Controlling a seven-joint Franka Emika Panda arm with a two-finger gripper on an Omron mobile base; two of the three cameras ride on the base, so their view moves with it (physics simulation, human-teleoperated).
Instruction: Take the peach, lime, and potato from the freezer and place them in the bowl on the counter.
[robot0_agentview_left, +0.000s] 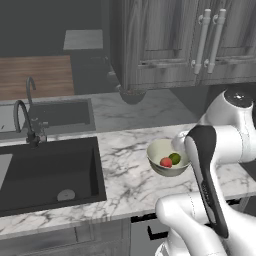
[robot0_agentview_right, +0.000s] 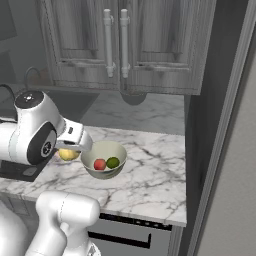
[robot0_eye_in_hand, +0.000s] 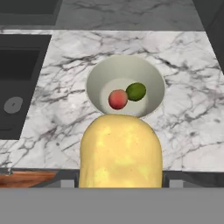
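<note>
My gripper (robot0_eye_in_hand: 120, 180) is shut on the potato (robot0_eye_in_hand: 120, 151), a yellow oblong lump that sits between the fingers in the hand view. It hangs above the white marble counter (robot0_eye_in_hand: 188, 109), just short of the near rim of the cream bowl (robot0_eye_in_hand: 94, 83). Inside the bowl lie the reddish peach (robot0_eye_in_hand: 117, 99) and the green lime (robot0_eye_in_hand: 136, 92), touching. From the right base view the potato (robot0_agentview_right: 68, 154) sits under the hand, left of the bowl (robot0_agentview_right: 95, 152), with the peach (robot0_agentview_right: 99, 164) and lime (robot0_agentview_right: 113, 162) inside. The left base view shows the bowl (robot0_agentview_left: 157, 149), peach (robot0_agentview_left: 166, 162) and lime (robot0_agentview_left: 175, 158) beside my forearm.
A black sink (robot0_agentview_left: 45, 170) with a dark faucet (robot0_agentview_left: 22, 120) is set into the counter to the left. Wood-grain wall cabinets (robot0_agentview_right: 115, 45) hang above the back of the counter. The grey freezer (robot0_agentview_right: 235, 190) stands at the right end of the counter.
</note>
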